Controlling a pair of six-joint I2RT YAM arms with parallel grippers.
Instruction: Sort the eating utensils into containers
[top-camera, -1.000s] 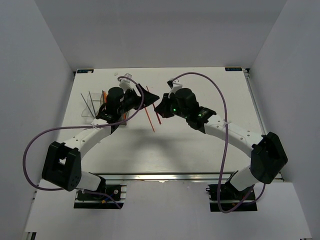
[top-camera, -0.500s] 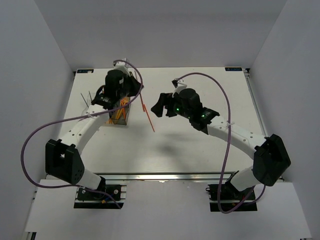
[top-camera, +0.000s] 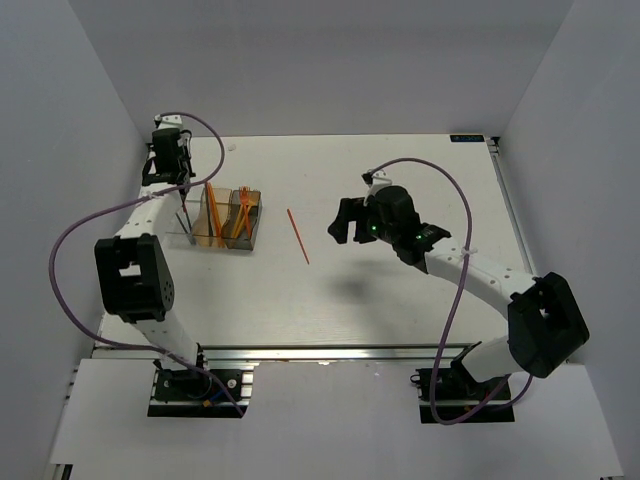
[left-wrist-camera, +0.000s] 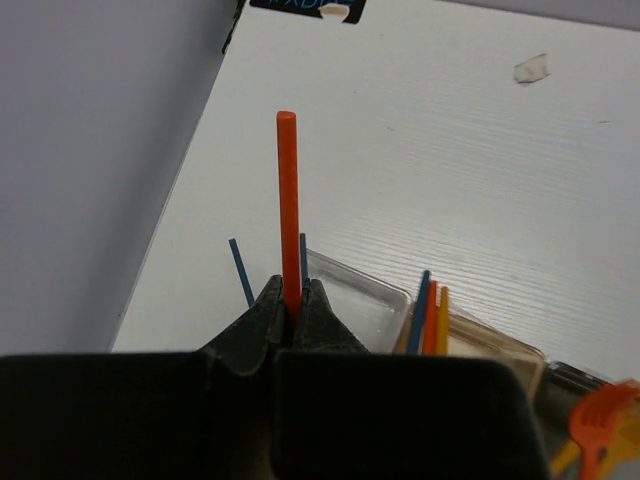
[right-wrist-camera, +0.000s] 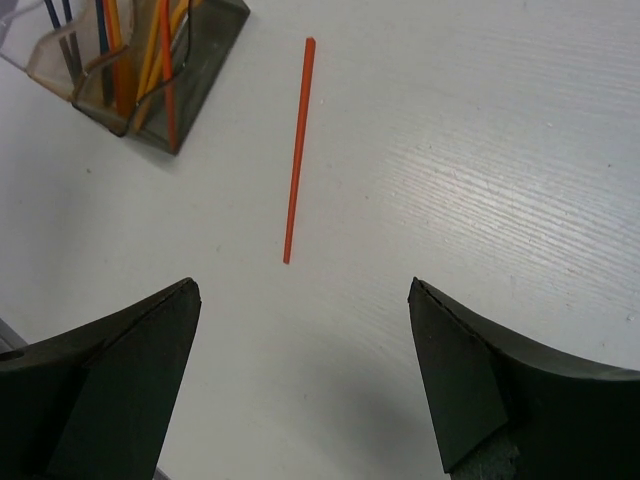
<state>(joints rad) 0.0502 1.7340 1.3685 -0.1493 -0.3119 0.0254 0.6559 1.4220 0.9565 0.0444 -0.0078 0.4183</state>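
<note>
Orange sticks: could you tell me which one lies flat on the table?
The lone stick beside the containers; the others stand in them or in the left gripper.

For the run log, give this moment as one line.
left gripper: shut on orange stick, by clear bin | right gripper: open above table | second orange stick: loose on table

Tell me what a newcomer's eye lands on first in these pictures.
At the far left, the left gripper is clamped on an upright orange-red stick, just above the row of containers that already hold orange and dark utensils. In the middle of the table a single red stick lies alone. The right gripper hangs wide open just short of it.
</note>
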